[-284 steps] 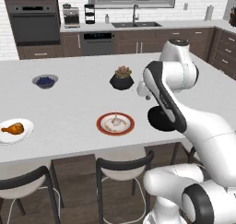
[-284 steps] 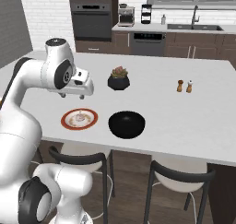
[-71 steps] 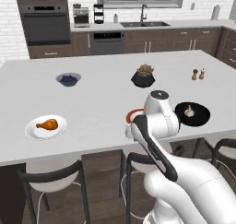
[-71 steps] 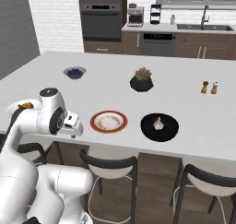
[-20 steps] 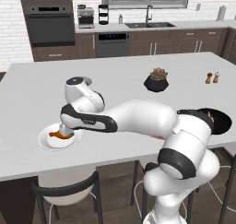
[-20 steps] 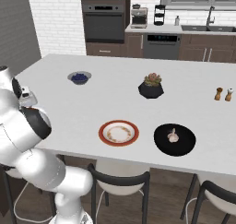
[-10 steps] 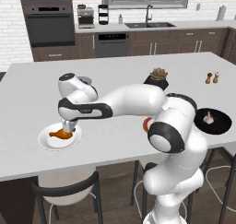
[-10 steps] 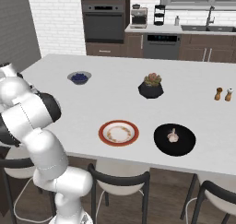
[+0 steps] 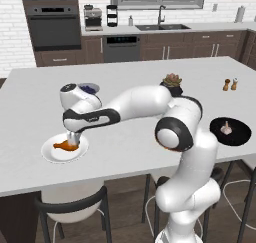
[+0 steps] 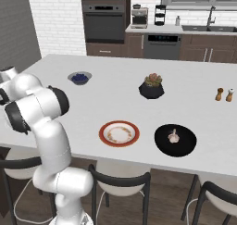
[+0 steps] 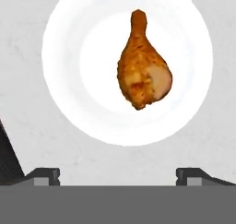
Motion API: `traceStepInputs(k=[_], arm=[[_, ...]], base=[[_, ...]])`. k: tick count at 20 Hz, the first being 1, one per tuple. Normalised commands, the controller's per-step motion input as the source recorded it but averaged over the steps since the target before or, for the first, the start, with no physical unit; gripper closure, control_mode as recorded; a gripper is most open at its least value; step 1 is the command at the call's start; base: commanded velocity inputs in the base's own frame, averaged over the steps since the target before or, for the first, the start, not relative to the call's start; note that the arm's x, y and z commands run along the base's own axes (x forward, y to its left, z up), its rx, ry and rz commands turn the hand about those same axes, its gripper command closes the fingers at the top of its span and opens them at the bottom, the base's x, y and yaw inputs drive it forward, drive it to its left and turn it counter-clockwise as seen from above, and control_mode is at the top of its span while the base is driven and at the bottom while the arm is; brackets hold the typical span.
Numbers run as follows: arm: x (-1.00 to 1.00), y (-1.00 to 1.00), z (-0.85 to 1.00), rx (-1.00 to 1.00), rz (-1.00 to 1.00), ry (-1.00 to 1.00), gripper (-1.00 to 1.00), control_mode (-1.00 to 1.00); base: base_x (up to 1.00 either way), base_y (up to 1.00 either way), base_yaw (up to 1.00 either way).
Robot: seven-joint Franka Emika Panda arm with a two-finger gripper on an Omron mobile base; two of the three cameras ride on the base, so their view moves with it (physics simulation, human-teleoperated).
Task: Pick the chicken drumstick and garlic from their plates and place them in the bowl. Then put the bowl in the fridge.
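Your gripper (image 9: pixel 73 138) hangs spread wide and empty over the orange-brown roasted chicken drumstick (image 11: pixel 142 69), which lies on the plain white round plate (image 11: pixel 69 80) at the near left. The whitish garlic bulb (image 10: pixel 173 136) already sits in the glossy black bowl (image 10: pixel 185 145) at the near right; drumstick transfer and fridge remain.

Orange-brown drumstick (image 11: pixel 143 68) on plain white plate (image 11: pixel 73 80); glossy black bowl (image 10: pixel 183 147).
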Motion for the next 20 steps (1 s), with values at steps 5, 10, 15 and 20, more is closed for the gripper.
traceStepInputs(k=[5,10,15,20], arm=[[0.54,0.17,-0.04,0.01,0.0,0.02,-1.0,-1.0],[0.15,0.24,-0.24,0.03,0.0,0.01,-1.0,-1.0],[0.11,0.14,-0.29,0.01,-0.02,0.0,-1.0,-1.0],[0.13,0.12,-0.24,0.0,-0.01,0.0,-1.0,-1.0]], base=[[0.0,0.0,0.0],[0.0,0.0,0.0],[0.0,0.0,0.0],[0.0,0.0,0.0]])
